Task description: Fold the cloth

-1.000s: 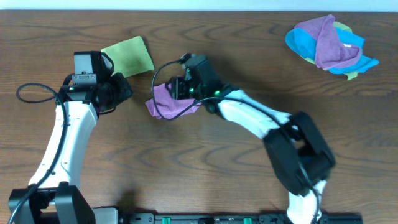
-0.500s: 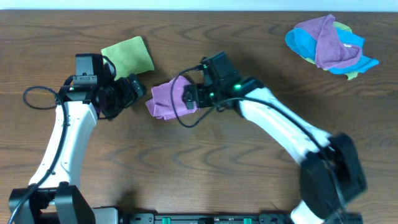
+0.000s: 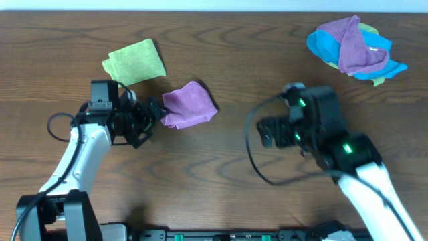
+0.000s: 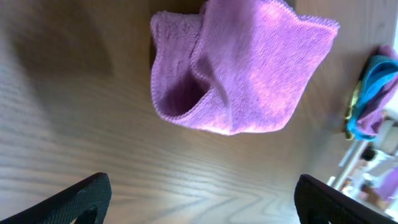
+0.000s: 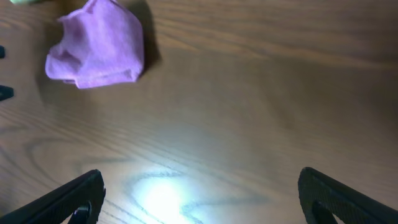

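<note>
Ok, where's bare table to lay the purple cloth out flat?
Widest bare stretch: the back middle, between the purple cloth and the cloth pile. Also bare wood in front of the purple cloth, between the two arms, though the right arm's cable loops there. Crowded on the left: green cloth, purple cloth and left gripper sit close together.

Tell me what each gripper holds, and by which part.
Nothing. Left gripper and right gripper are open; the purple cloth lies free on the table.

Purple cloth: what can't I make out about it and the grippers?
- Purple cloth: lower layers hidden under its own top fold, every view.
- Left gripper: left wrist view shows only fingertips; the bottom edge cuts off the rest.
- Cloth pile: left wrist view, blurred and cut by the right edge.
</note>
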`<state>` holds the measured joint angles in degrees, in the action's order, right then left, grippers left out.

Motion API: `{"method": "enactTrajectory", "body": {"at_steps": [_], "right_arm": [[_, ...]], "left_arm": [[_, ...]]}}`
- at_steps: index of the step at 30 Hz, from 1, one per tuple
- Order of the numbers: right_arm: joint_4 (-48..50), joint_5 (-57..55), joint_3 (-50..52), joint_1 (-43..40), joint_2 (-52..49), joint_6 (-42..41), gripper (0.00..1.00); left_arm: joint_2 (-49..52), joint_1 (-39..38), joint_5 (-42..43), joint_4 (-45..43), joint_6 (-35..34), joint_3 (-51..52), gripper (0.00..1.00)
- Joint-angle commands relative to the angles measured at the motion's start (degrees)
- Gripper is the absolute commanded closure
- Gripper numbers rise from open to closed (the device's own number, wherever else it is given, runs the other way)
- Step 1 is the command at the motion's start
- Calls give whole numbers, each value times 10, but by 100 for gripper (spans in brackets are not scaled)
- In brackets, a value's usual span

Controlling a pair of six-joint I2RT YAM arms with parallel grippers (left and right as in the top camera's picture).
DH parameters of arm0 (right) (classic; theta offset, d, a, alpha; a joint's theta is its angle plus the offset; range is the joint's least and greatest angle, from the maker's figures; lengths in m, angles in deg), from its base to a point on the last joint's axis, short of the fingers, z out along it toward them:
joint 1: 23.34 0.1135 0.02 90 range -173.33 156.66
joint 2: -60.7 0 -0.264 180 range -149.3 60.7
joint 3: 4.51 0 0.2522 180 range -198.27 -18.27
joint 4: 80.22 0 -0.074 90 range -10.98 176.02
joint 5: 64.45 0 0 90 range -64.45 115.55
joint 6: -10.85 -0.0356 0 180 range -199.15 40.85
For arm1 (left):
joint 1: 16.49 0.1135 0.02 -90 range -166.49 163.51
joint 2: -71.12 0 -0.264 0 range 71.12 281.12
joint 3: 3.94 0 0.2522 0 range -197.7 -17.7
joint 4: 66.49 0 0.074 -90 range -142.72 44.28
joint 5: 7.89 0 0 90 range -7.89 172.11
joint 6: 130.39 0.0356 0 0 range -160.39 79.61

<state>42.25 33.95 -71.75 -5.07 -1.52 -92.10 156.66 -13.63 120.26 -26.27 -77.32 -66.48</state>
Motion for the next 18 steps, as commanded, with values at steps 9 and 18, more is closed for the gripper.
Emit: {"method": "enactTrajectory", "body": {"at_steps": [9, 18], "right_arm": [[-49, 4, 172, -45, 284, -98, 1], [-53, 4, 172, -45, 300, -100, 1]], "left_arm": [[-6, -52, 17, -123, -147, 75, 4], [-6, -90, -24, -253, -274, 136, 2]]}}
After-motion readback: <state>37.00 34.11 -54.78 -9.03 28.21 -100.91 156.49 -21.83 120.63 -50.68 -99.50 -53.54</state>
